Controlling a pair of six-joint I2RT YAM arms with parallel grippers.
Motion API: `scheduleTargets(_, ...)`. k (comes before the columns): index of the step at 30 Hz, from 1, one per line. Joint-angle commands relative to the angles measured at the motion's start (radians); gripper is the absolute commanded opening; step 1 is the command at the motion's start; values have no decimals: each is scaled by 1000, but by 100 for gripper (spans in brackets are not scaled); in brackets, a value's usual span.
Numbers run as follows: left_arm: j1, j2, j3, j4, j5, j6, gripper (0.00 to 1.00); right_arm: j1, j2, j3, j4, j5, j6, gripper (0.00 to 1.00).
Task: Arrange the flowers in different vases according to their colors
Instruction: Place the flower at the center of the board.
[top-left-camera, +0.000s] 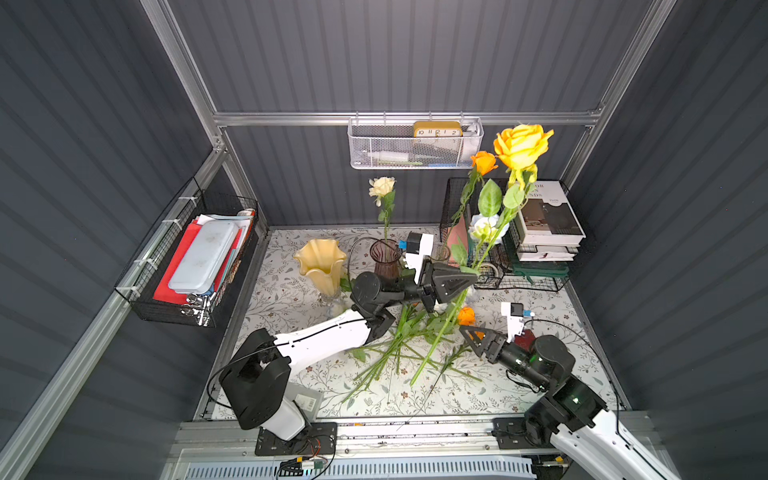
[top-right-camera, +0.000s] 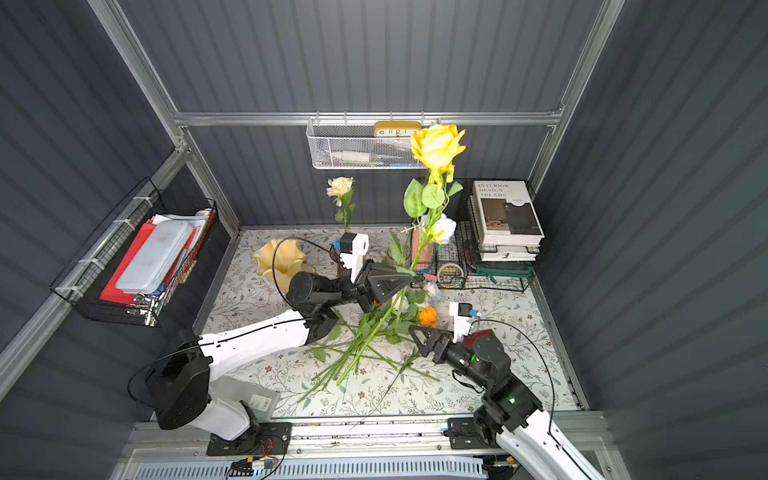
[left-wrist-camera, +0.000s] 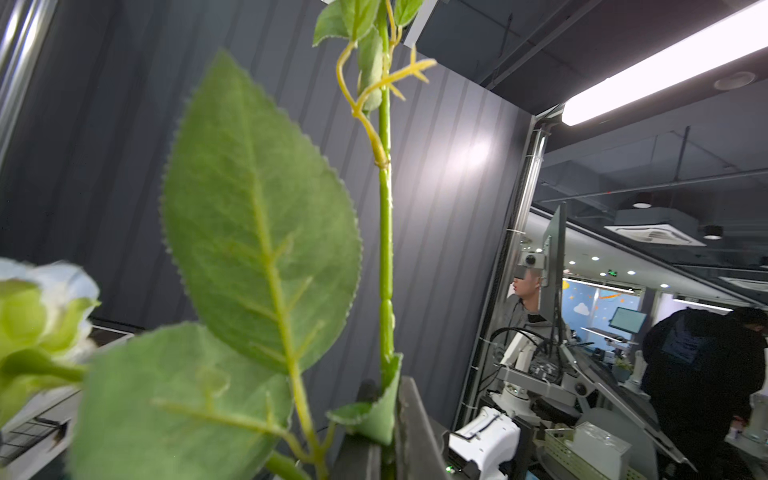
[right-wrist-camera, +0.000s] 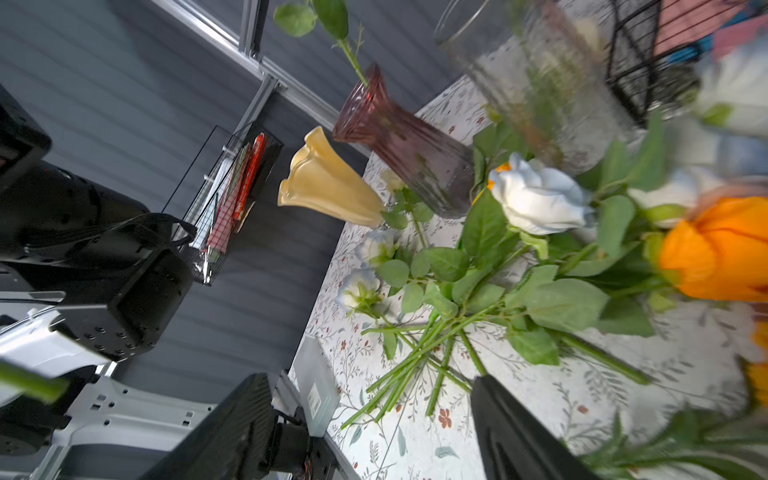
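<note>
Over the table, both top views: left gripper (top-left-camera: 465, 284) is squeezed shut on the yellow-orange rose (top-left-camera: 521, 145), bloom up high, likely so the stem end can drop into a vase.
Left arm pose: stretched forward, wrist raised near the clear vase (top-left-camera: 440, 251).
Left wrist view: green stem (left-wrist-camera: 385, 249) pinched between the jaws.
Right wrist view: right gripper (right-wrist-camera: 368, 378) spread wide, holding nothing, well above the table by the held rose's lower stem, likely ready to pick.
</note>
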Motion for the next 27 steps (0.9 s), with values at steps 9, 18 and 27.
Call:
scheduleTargets(9, -19, 21, 53, -273, -218, 247, 9, 86, 117, 58, 218, -250, 90, 79)
scheduleTargets(18, -42, 33, 72, -318, -310, 290, 8, 273, 319, 142, 385, -201, 24, 80)
scheduleTargets(27, -42, 27, 65, -319, -320, 306, 8, 297, 174, 139, 214, -30, -6, 79)
